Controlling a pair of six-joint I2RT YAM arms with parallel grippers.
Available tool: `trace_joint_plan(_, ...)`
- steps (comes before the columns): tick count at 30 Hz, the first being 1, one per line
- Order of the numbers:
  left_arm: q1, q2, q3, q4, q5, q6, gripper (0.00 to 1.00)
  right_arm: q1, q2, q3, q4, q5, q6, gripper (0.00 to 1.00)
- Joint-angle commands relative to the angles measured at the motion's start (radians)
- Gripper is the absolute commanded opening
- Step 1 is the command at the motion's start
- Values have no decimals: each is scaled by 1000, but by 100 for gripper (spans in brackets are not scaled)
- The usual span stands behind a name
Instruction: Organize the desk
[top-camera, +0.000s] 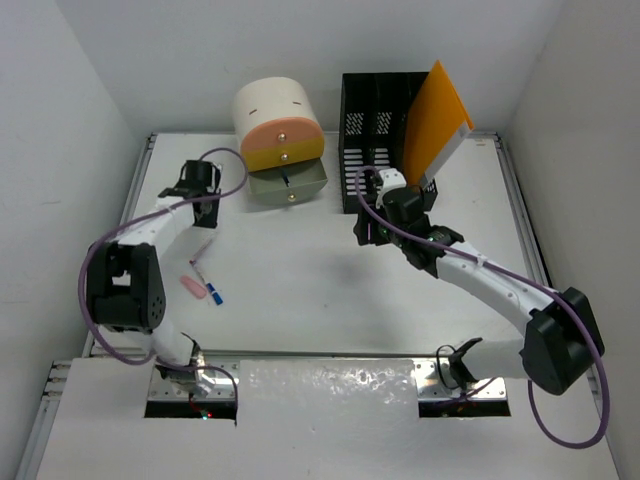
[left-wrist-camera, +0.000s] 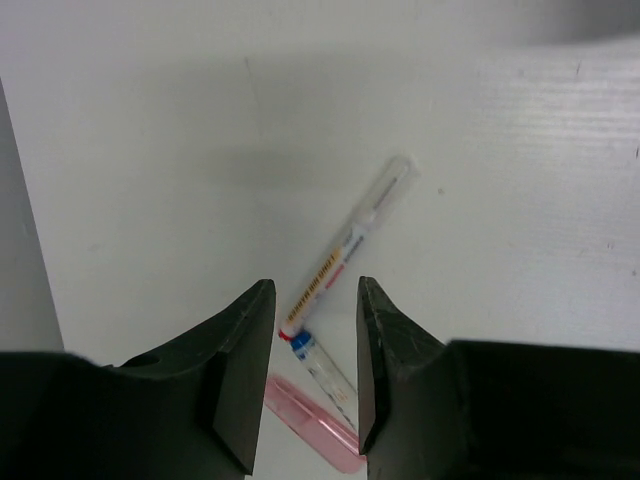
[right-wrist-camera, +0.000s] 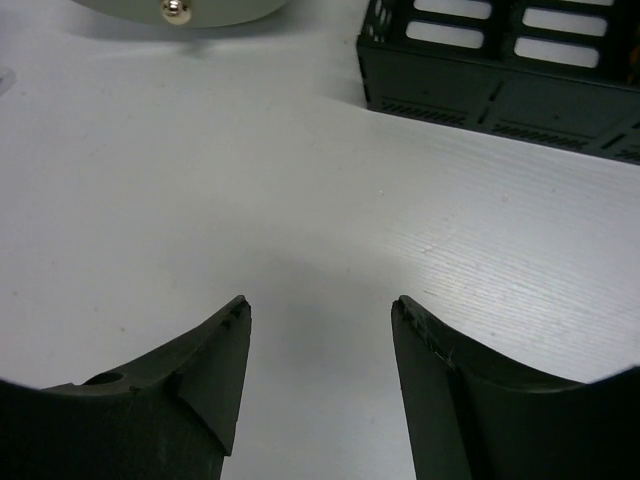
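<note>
The desk (top-camera: 300, 270) lies under both arms. Near its far-left corner the left gripper (top-camera: 196, 180) hangs with fingers parted and empty, and a marker (left-wrist-camera: 345, 250) and a pen (left-wrist-camera: 325, 365) lie by the left edge. Right of the drawers (top-camera: 285, 150), the right gripper (right-wrist-camera: 320, 305) is spread and empty before the rack (top-camera: 372, 120) at the far edge.

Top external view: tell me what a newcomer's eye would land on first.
The bright orange folder leaning out of the black file rack at the far right of the desk grabs attention first. Beside it, far centre, sits a round cream-and-orange drawer unit with its grey bottom drawer pulled open. On the left, loose pens lie on the white surface.
</note>
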Motion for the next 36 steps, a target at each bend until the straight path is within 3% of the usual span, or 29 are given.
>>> trace_joint_plan(1, 71, 98, 132, -1, 130, 130, 32, -38, -52, -13, -3, -11, 0, 57)
trace_joint_plan(6, 126, 201, 226, -64, 195, 171, 34, -68, -66, -14, -23, -11, -5, 57)
trace_joint_plan(17, 140, 177, 139, -35, 399, 188, 37, -76, -37, 24, -36, -11, 3, 57)
trace_joint_plan(33, 141, 321, 166, -48, 374, 179, 36, -76, -29, 41, -58, 9, 6, 57)
trace_joint_plan(35, 141, 334, 163, -45, 381, 173, 31, -76, -31, 42, -61, 13, 0, 57)
trace_joint_plan(36, 141, 341, 165, -45, 387, 165, 23, -76, -31, 44, -61, 15, -3, 57)
